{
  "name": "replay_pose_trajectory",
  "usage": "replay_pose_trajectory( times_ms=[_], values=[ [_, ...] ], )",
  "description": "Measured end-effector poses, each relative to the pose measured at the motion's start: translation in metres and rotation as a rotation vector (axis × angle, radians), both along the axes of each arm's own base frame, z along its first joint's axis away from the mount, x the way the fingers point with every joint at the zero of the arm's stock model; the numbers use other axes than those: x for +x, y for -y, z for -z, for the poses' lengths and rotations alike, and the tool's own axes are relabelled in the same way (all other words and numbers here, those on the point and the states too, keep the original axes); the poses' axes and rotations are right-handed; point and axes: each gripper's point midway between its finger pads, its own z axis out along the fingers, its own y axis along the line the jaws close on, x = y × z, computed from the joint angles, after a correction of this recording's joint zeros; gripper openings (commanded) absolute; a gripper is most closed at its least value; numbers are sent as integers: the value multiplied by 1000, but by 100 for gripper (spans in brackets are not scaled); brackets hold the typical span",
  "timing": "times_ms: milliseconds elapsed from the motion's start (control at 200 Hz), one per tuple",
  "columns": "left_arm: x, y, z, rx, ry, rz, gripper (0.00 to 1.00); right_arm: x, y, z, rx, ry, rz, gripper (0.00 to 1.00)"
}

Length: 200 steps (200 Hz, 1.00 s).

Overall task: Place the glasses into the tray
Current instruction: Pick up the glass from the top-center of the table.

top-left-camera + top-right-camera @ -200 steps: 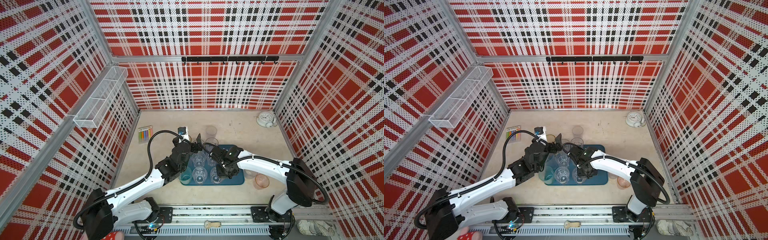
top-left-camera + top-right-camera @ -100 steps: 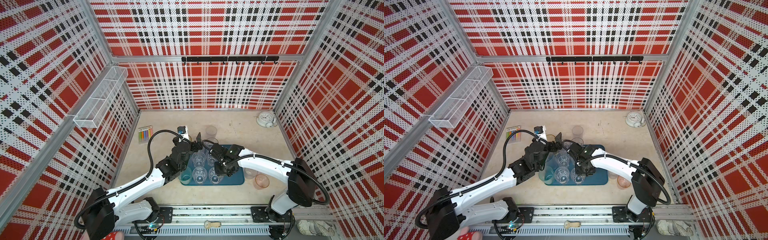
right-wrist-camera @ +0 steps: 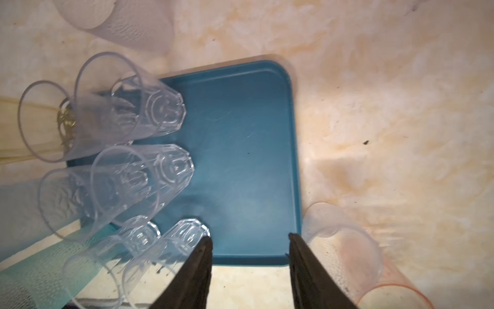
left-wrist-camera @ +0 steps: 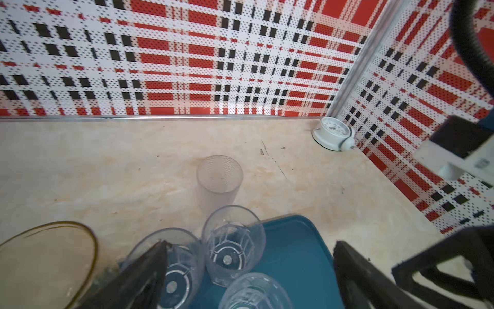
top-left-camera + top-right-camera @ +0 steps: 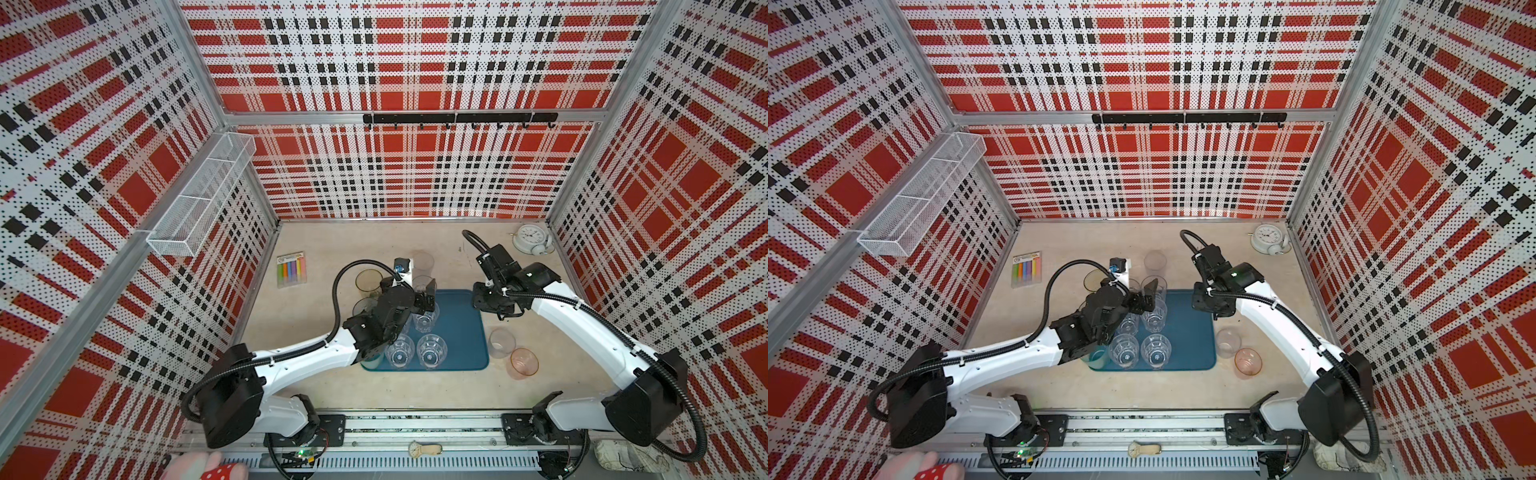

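The tray (image 5: 461,324) carries clear glasses (image 5: 426,323) under the left gripper (image 4: 248,244), jaws wide apart; right gripper (image 3: 248,236), jaws apart and empty, hangs over its bare half; pink glass (image 5: 524,362) stands beside it on the table (image 5: 415,390).

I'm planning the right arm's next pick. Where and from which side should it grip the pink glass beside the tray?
Come straight down and pinch the pink glass by its wall at the rim, one finger inside, one outside, on the side away from the tray. It stands upright, mouth up, and a clear glass crowds its tray side, so spanning the body would likely bump that.
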Motion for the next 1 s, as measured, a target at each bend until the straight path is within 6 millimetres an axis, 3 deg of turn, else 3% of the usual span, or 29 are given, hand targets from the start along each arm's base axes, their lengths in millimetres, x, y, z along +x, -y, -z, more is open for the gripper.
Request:
replay_pose_trajectory(
  times_ms=[145,361,506,676,1002],
  values=[
    [8,15,-5,19,-15,4,98,24,-3,0,-12,23,-27,51],
    [15,13,-10,56,-26,-34,98,103,-52,-3,104,115,-57,55],
    [16,6,-6,62,-39,-78,98,141,-71,6,130,146,-45,58],
    [17,1,-3,54,-52,-108,98,169,-91,24,156,136,-58,58],
    [19,3,4,57,-79,-122,98,191,-114,65,195,79,-76,46]
  ],
)
